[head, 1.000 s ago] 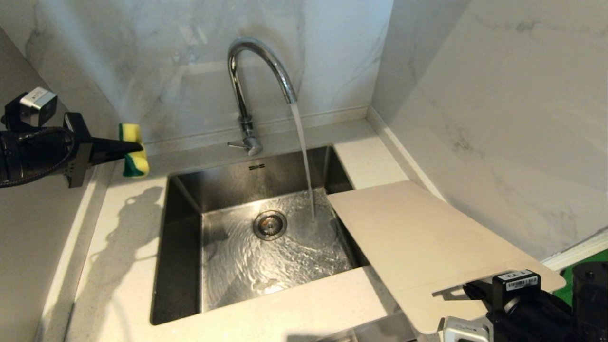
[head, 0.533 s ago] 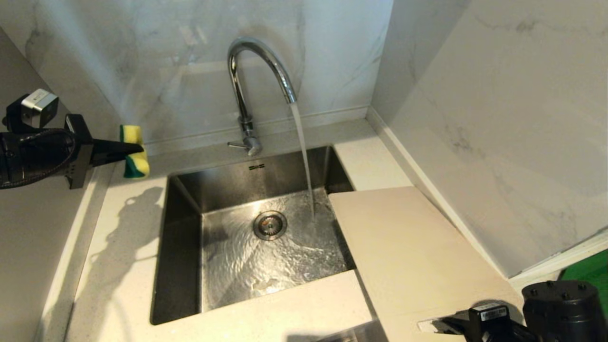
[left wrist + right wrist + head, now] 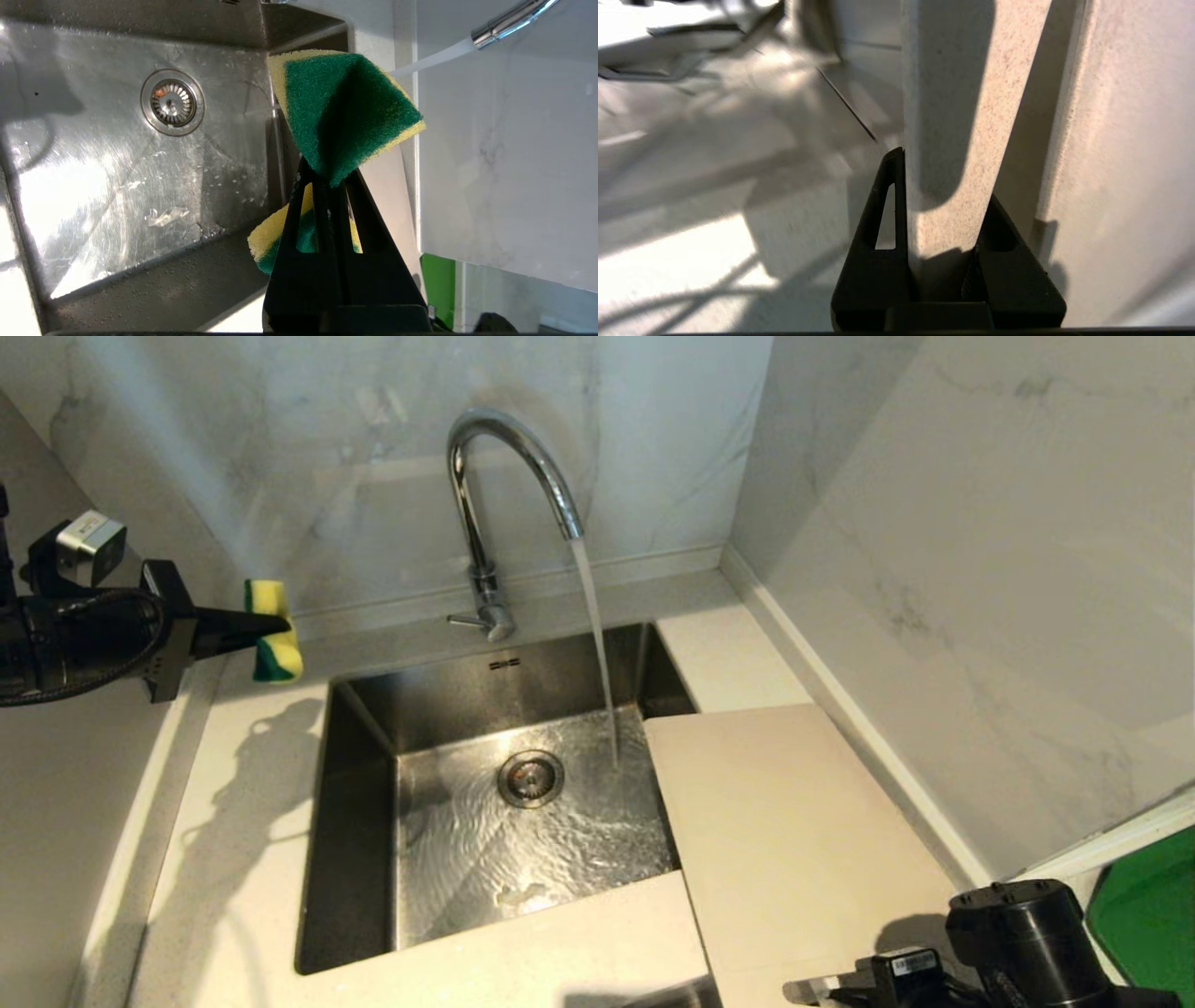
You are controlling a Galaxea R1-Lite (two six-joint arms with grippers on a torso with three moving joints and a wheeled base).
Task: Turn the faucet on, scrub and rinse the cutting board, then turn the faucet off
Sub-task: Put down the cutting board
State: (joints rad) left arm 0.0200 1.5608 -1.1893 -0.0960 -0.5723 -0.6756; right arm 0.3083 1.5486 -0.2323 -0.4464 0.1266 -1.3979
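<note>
The chrome faucet (image 3: pixel 495 457) runs a stream of water (image 3: pixel 597 653) into the steel sink (image 3: pixel 359 803); its lever (image 3: pixel 464 619) points left. The cream cutting board (image 3: pixel 794 840) lies flat on the counter to the right of the sink, one corner over the basin and beside the stream. My right gripper (image 3: pixel 945 175) is at the board's near end, mostly below the head view's bottom edge. Its fingers are closed on the board's edge (image 3: pixel 952 140). My left gripper (image 3: pixel 280 627) hovers over the counter left of the sink, shut on a folded yellow-green sponge (image 3: pixel 271 649).
Marble walls close in the back and the right side. A green flat object (image 3: pixel 1148 915) lies past the counter's right end. The sink's drain (image 3: pixel 530 777) sits mid-basin under rippling water. My right wrist (image 3: pixel 1018 933) fills the bottom right corner.
The board went from a raised, tilted hold to lying flat on the counter. My right arm sank and drew back, its jaws still gripping the board. The left gripper with the sponge barely moved.
</note>
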